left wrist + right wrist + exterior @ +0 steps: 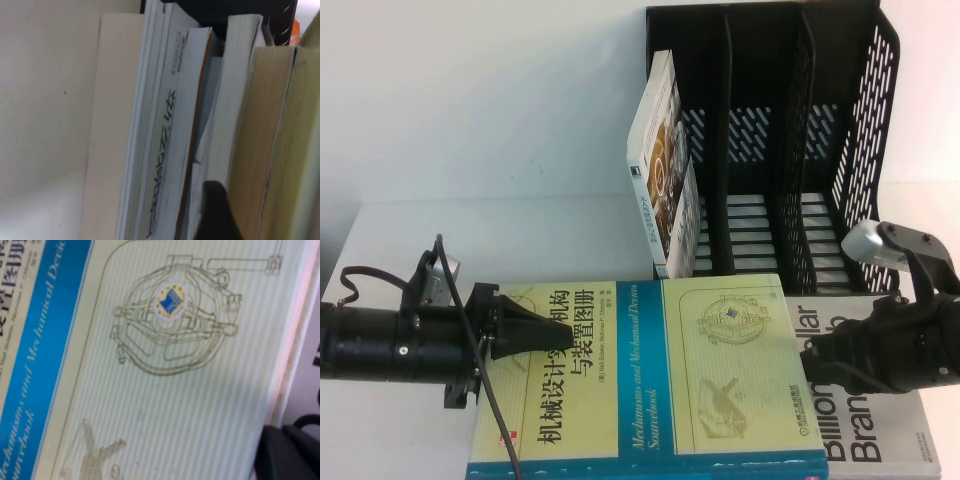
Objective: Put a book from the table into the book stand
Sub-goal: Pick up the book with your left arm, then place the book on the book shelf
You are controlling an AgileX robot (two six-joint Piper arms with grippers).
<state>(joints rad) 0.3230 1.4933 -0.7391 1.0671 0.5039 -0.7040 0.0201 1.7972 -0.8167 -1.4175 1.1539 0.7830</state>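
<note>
From above, my left arm reaches in level from the left, and my left gripper sits at the left edge of the book, one dark finger lying on the cover over the black title. My jaws there stand partly apart; I cannot tell whether they grip the book. My right gripper comes in from the right at the book's right edge, its fingertips hidden by its own body, so I cannot tell how its jaws stand. The book lies flat on other books, long axis running left to right, in front of the black book stand. Its near edge is cut off by the frame. A white book leans in the stand's left slot.

My left wrist view shows page edges stacked close, blurred, with one dark fingertip.

My right wrist view shows the book's cover drawing and blue band.
</note>
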